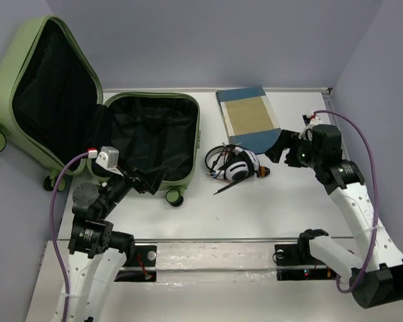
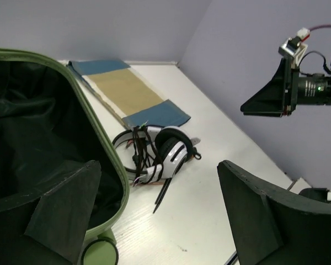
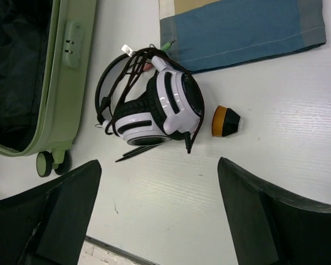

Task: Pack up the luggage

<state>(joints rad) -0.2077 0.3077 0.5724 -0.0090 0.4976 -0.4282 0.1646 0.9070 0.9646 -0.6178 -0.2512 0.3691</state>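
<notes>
The light-green luggage (image 1: 196, 134) lies open at the left, its black-lined lid (image 1: 54, 87) leaning on the wall. It also shows in the left wrist view (image 2: 102, 146) and the right wrist view (image 3: 71, 72). White-and-black headphones (image 1: 234, 164) with a tangled cord lie on the table just right of it, also in both wrist views (image 2: 168, 154) (image 3: 157, 105). A folded blue-and-tan cloth (image 1: 248, 117) lies behind them. My left gripper (image 1: 144, 181) (image 2: 160, 185) is open and empty at the luggage's front edge. My right gripper (image 1: 282, 149) (image 3: 160, 171) is open and empty above the table, right of the headphones.
A small orange-and-black object (image 1: 262, 172) (image 3: 225, 121) lies right of the headphones. Thin black sticks (image 1: 225, 188) (image 3: 135, 153) lie in front of them. A caster wheel (image 1: 174, 197) juts from the luggage's near corner. Walls close the back and right.
</notes>
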